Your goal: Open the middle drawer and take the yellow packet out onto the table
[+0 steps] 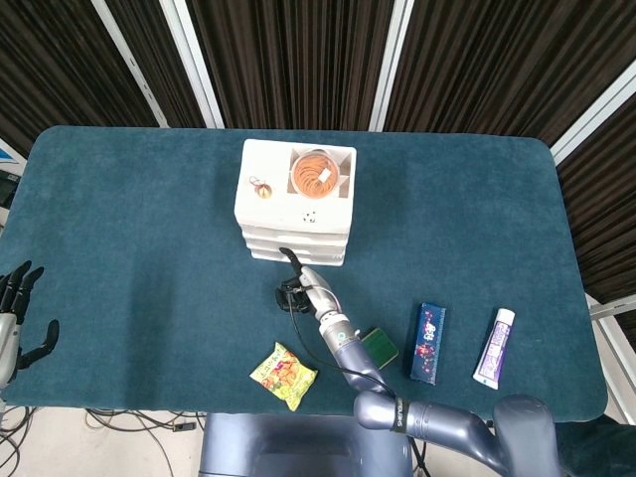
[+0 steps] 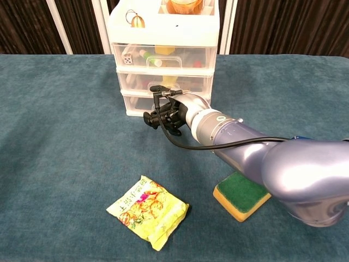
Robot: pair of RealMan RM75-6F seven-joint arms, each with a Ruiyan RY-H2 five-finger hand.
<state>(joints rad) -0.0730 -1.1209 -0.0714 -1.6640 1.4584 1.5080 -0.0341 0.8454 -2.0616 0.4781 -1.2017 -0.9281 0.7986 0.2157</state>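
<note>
We see the white plastic three-drawer cabinet (image 2: pixel 163 60) standing near the far middle of the teal carpeted surface (image 1: pixel 139 219), all its drawers pushed in. Its middle drawer (image 2: pixel 165 83) has a clear front. On top of the cabinet sits an orange coil in an open tray (image 1: pixel 316 173) and a small gold trinket (image 1: pixel 261 186).

Our right hand (image 2: pixel 166 112) reaches in from the lower right on a silver-grey arm (image 2: pixel 262 158) and sits just in front of the cabinet's lower drawers. One dark finger sticks out toward the drawers, apart from the other, curled fingers — we see nothing held in them, and we cannot tell whether a fingertip touches the middle drawer's front.

The crinkled yellow snack packet (image 2: pixel 148 211) lies flat on the surface near the front edge, well apart from the cabinet and left of the arm.

Beside the arm lies a green-and-yellow sponge (image 2: pixel 242 194), partly under it in the chest view. Further right, in the head view, lie a dark blue rectangular box (image 1: pixel 428 343) and a white and purple tube (image 1: pixel 494 347).

Our left hand (image 1: pixel 18 323) shows only at the far left edge of the head view — fingers apart, holding nothing.
</note>
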